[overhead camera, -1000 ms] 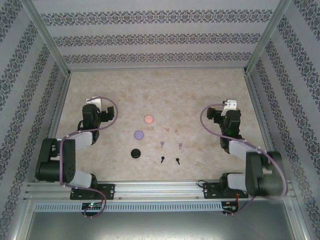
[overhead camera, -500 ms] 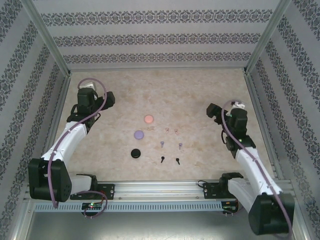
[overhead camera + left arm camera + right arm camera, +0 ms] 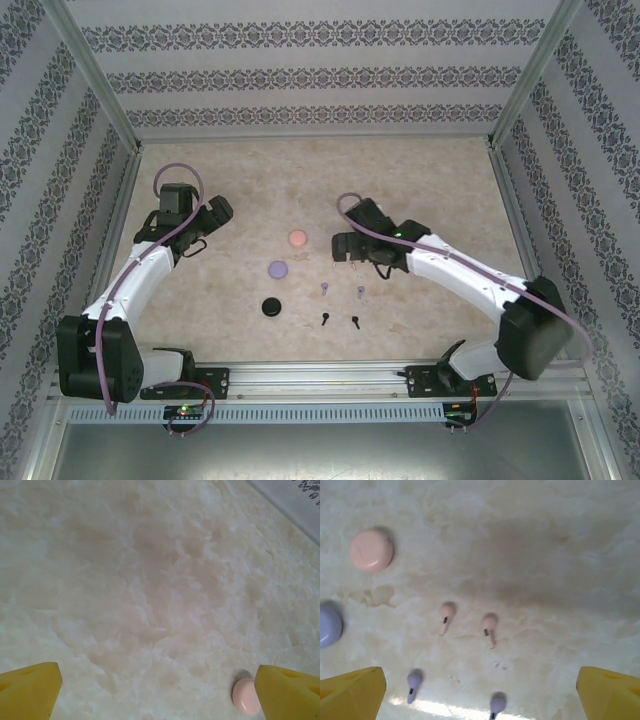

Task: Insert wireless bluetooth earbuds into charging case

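Note:
Three round cases lie left of centre: pink (image 3: 297, 238), lilac (image 3: 278, 269) and black (image 3: 270, 307). In the right wrist view two pale pink earbuds (image 3: 446, 616) (image 3: 489, 627) lie ahead of my open right gripper (image 3: 480, 695), with two lilac earbuds (image 3: 413, 682) (image 3: 497, 702) nearer it. The lilac pair (image 3: 324, 288) and black pair (image 3: 326, 319) lie in rows below the right gripper (image 3: 342, 250), which hovers over the pink pair. My left gripper (image 3: 215, 218) is open and empty, well left of the cases. The pink case (image 3: 246, 696) sits by its right finger.
The marble-patterned table (image 3: 420, 180) is ringed by patterned walls and aluminium posts (image 3: 515, 100). The arm bases stand on the front rail (image 3: 320, 375). Bare table surface lies beyond the cases and at both sides.
My right arm has swung from the right side leftward to above the pink earbuds. The left gripper has turned a little toward the centre. Cases and earbuds have not moved.

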Robot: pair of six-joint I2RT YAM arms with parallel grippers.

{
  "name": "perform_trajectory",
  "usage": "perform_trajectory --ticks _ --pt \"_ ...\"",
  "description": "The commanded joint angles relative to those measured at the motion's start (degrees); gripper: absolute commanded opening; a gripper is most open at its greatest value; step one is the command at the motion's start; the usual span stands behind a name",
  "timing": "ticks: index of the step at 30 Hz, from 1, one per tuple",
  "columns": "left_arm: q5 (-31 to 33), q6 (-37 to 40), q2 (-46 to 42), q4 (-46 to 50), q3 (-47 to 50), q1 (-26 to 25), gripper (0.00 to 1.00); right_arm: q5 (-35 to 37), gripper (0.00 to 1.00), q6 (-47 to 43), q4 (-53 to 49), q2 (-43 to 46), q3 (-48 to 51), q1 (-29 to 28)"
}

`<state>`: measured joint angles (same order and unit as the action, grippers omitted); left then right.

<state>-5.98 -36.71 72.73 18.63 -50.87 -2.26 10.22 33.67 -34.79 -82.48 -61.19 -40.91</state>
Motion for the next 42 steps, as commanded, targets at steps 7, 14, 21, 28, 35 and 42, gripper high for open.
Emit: perform_trajectory --ticks 7,14,21,28,35,42 --pt "3.5 -1.1 2.6 7.9 -5.7 2.8 0.99 -9.4 0.85 5.5 -4.4 -13.6 -13.0 -11.5" --pt "0.3 -2.8 3.2 8.1 -5.7 9.3 0.99 -10.2 0.83 6.6 -11.1 -27.0 -27.5 -17.5" --pt "-1.8 -3.6 2.0 8.7 -5.3 12.2 0.99 -9.0 0.82 6.8 -16.9 -36.0 -37.6 -21.0" --pt "-2.6 -4.0 1.2 8.9 -5.0 13.8 0.99 -8.8 0.79 8.5 -18.9 -41.3 -41.1 -23.5" --pt "-3.3 -4.1 1.9 8.7 -5.0 14.3 0.99 -8.6 0.77 9.8 -19.4 -45.1 -43.7 -24.9" --pt "-3.8 -4.3 1.7 8.5 -4.8 14.6 0.99 -6.5 0.74 10.4 -20.6 -47.6 -44.8 -25.1"
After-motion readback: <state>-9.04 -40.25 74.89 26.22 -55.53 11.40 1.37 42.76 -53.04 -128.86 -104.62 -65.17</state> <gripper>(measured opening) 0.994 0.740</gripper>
